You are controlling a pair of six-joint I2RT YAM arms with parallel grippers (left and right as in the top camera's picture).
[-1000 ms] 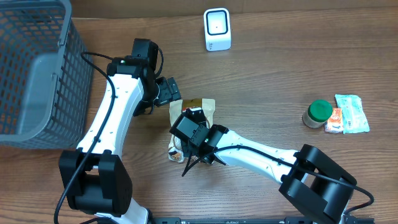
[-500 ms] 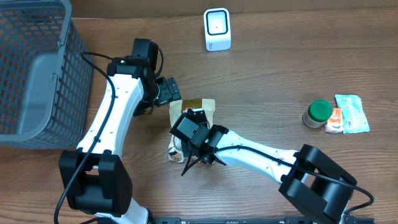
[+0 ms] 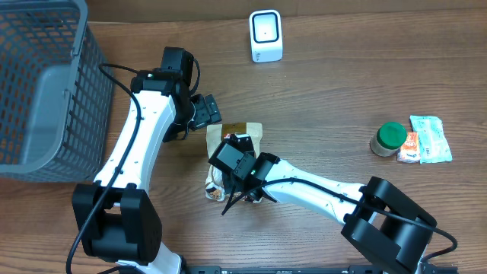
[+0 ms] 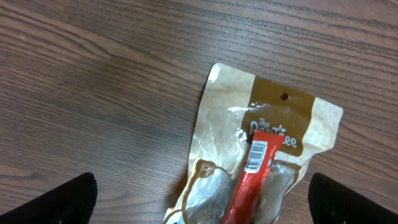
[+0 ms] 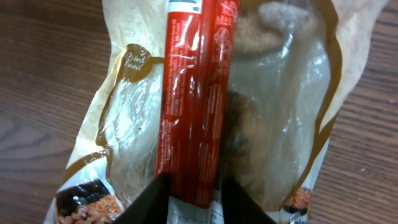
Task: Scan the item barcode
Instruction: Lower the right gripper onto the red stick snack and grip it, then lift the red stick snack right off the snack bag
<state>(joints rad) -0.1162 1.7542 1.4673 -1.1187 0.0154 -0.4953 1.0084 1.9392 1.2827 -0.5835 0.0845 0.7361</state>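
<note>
Overhead: against the frame from a second ago, almost nothing differs. Both arms, the pouch and the loose items sit in the same places; only the right wrist looks slightly resettled.

Task item: red stick pack (image 4: pixel 249 183) lying lengthwise on a tan dried-food pouch (image 4: pixel 214 134), flat on the bench (image 3: pixel 342 91) near its centre. The white barcode label (image 4: pixel 256 155) at the pack's upper end faces up. The white scanner (image 3: pixel 265 36) stands at the far edge, well apart from the pouch.

Right gripper (image 5: pixel 194 200): the fingers (image 5: pixel 149 202) are brought in to a narrow gap, one on each long side of the red stick pack at its lower end, but not yet closed on it.

Left gripper (image 3: pixel 207 114): it hangs just above the pouch's top edge, with the fingers (image 4: pixel 62 199) spread fully apart and holding nothing.

Elsewhere: grey wire basket (image 3: pixel 46 84) at left; green-lidded jar (image 3: pixel 389 138) and sachets (image 3: pixel 428 138) at right.
</note>
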